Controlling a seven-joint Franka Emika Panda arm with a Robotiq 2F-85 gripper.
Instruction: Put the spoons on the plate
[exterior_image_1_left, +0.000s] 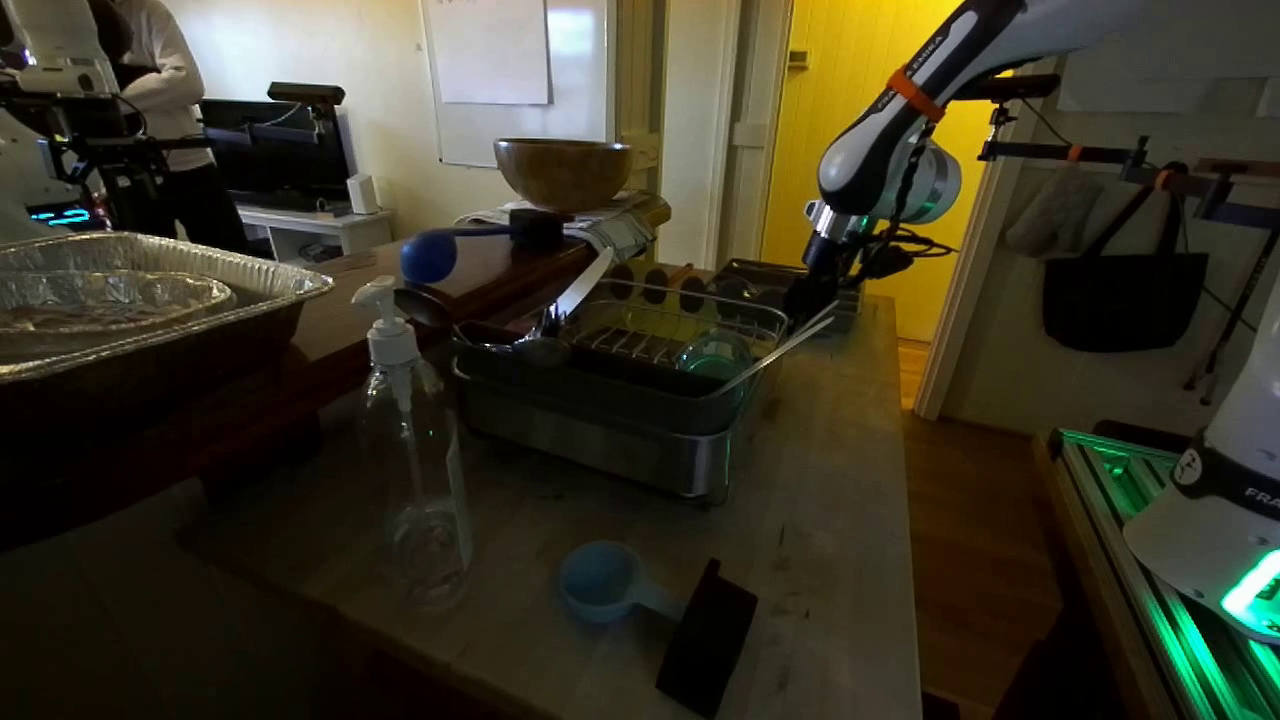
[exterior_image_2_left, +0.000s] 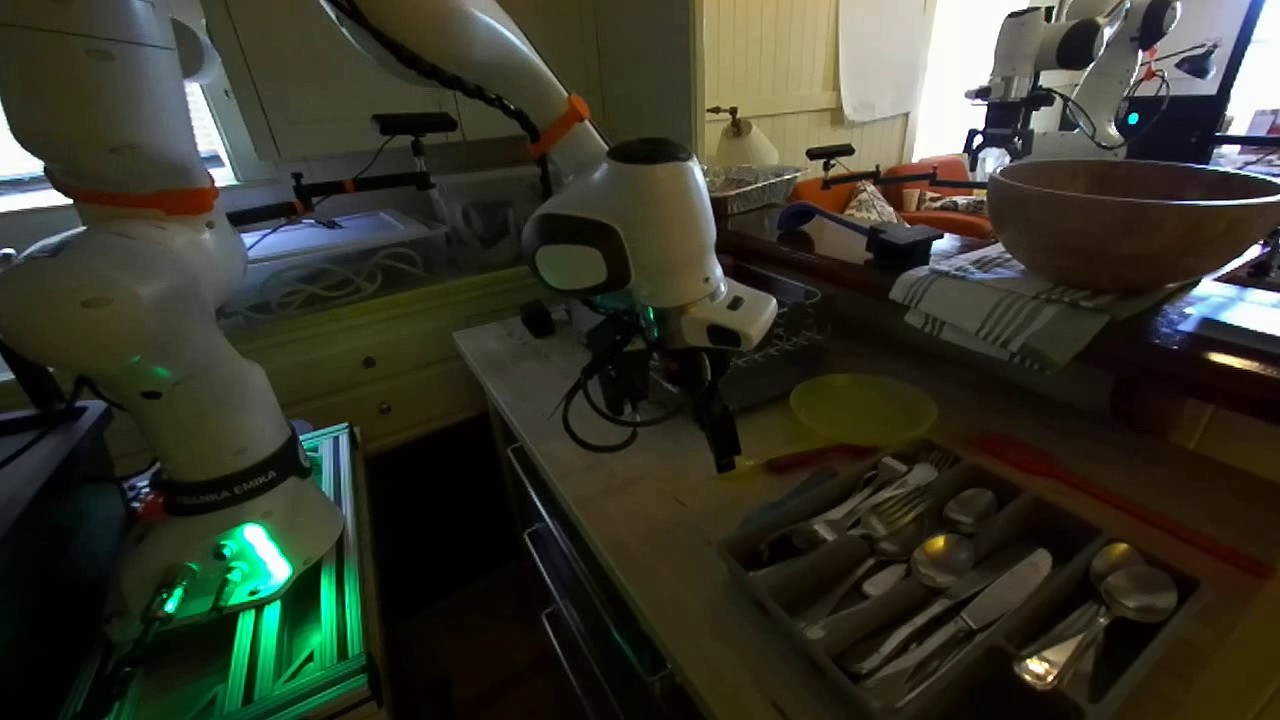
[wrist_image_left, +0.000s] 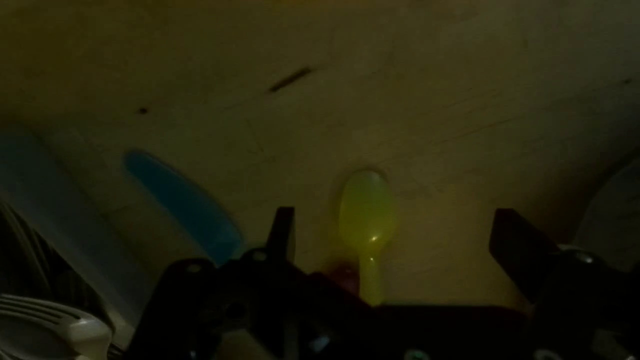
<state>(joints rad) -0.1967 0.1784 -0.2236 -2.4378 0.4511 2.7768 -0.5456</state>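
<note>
A yellow spoon (wrist_image_left: 367, 215) lies on the counter in the wrist view, bowl up-frame, with part of its handle hidden behind the gripper. My gripper (wrist_image_left: 392, 222) is open and empty, its fingers on either side of the spoon and apart from it. A red utensil (wrist_image_left: 344, 278) lies beside the handle, mostly hidden; it also shows in an exterior view (exterior_image_2_left: 815, 460). A blue utensil (wrist_image_left: 182, 202) lies outside the left finger. A yellow plate (exterior_image_2_left: 863, 408) is on the counter beyond the gripper (exterior_image_2_left: 725, 455). In an exterior view the gripper (exterior_image_1_left: 808, 300) is dark behind the dish rack.
A grey cutlery tray (exterior_image_2_left: 750, 575) with metal cutlery stands close to the gripper. A dish rack (exterior_image_1_left: 600, 400) holds dishes and utensils. A long red utensil (exterior_image_2_left: 1130, 505) lies behind the tray. A soap bottle (exterior_image_1_left: 420, 500) and a light blue scoop (exterior_image_1_left: 600, 582) stand on the counter.
</note>
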